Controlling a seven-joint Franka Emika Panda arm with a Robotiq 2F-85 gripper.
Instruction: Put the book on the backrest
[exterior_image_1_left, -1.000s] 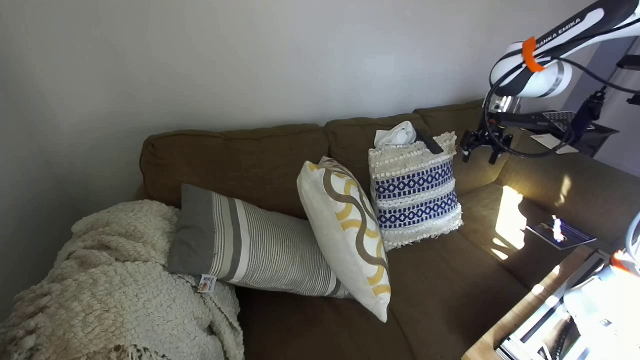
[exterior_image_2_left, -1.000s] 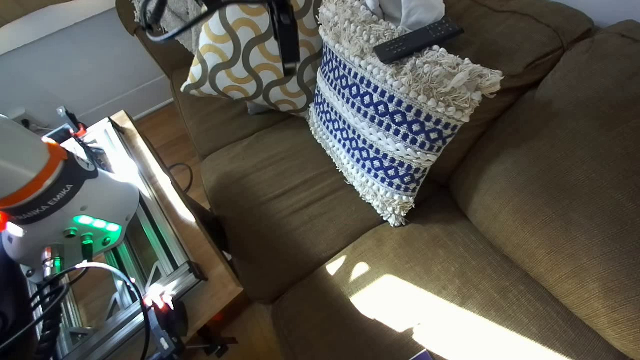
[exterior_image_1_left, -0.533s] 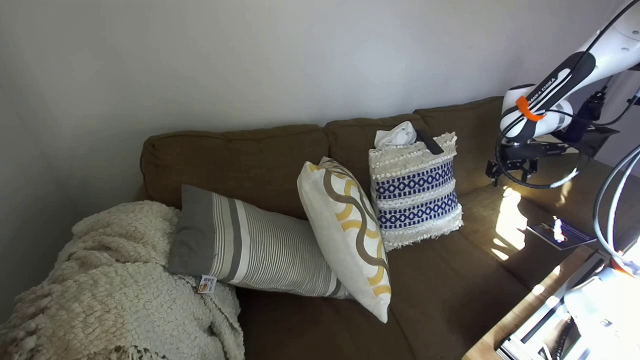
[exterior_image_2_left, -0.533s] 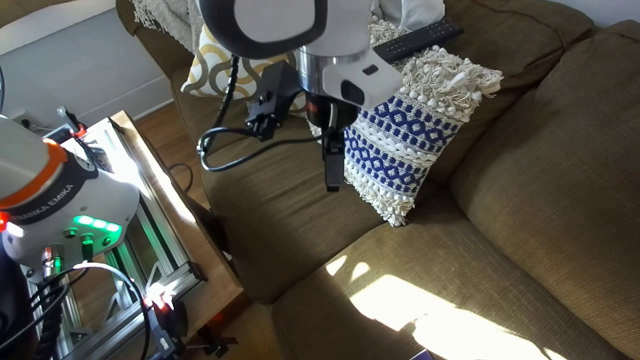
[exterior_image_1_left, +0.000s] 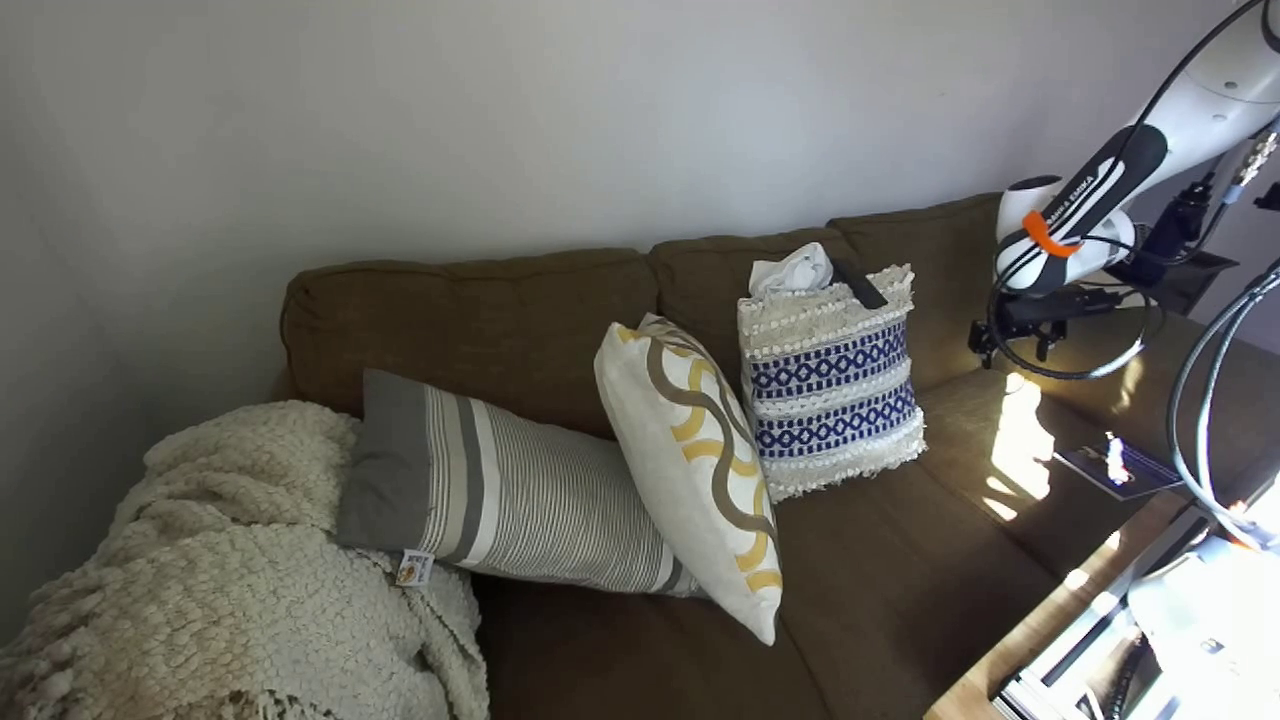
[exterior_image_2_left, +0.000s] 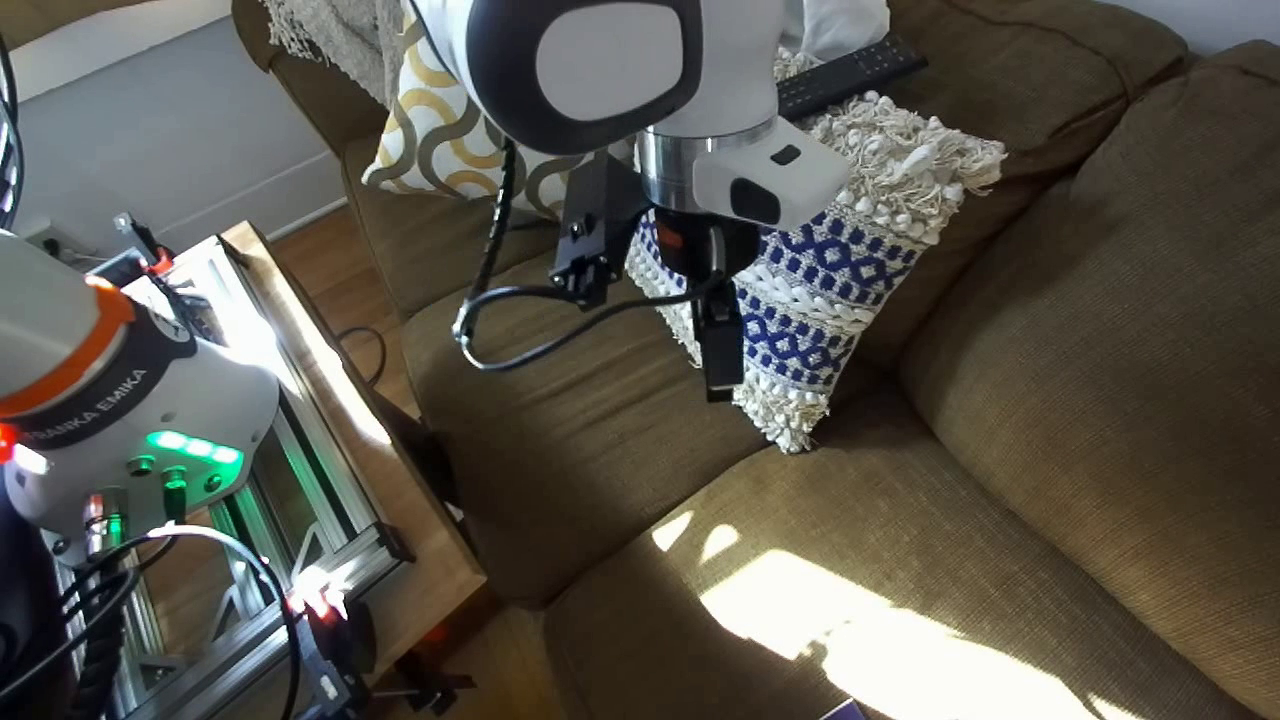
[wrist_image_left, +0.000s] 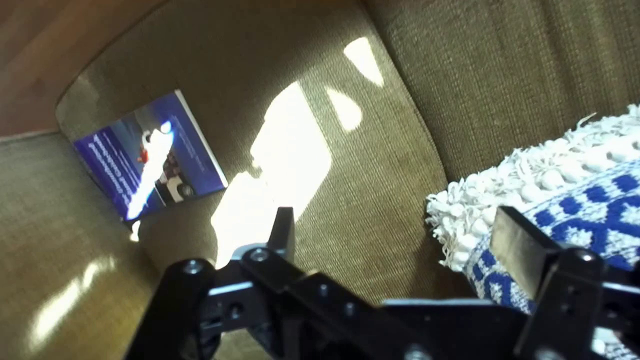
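The book (wrist_image_left: 150, 155) lies flat on the sofa seat, a dark blue cover with a bright sun streak across it. It also shows in an exterior view (exterior_image_1_left: 1120, 470); only a corner shows in an exterior view (exterior_image_2_left: 845, 712). My gripper (wrist_image_left: 395, 215) is open and empty, its fingers wide apart. It hangs above the seat beside the patterned cushion, apart from the book, which lies up and left of the jaws in the wrist view. The gripper is also in both exterior views (exterior_image_1_left: 1013, 345) (exterior_image_2_left: 722, 385). The brown backrest (exterior_image_1_left: 480, 330) runs along the wall behind the cushions.
A navy-and-white cushion (exterior_image_1_left: 835, 390) leans on the backrest, with a black remote (exterior_image_1_left: 860, 285) and white cloth (exterior_image_1_left: 800, 270) at its top. Yellow-patterned (exterior_image_1_left: 700, 450) and striped (exterior_image_1_left: 560, 490) cushions stand farther left. The sofa arm (exterior_image_1_left: 1210, 380) rises beyond the book.
My gripper has come down from near the cushion's top to lower over the seat, most of it by half a second ago, with a small shift since. The book has not moved.
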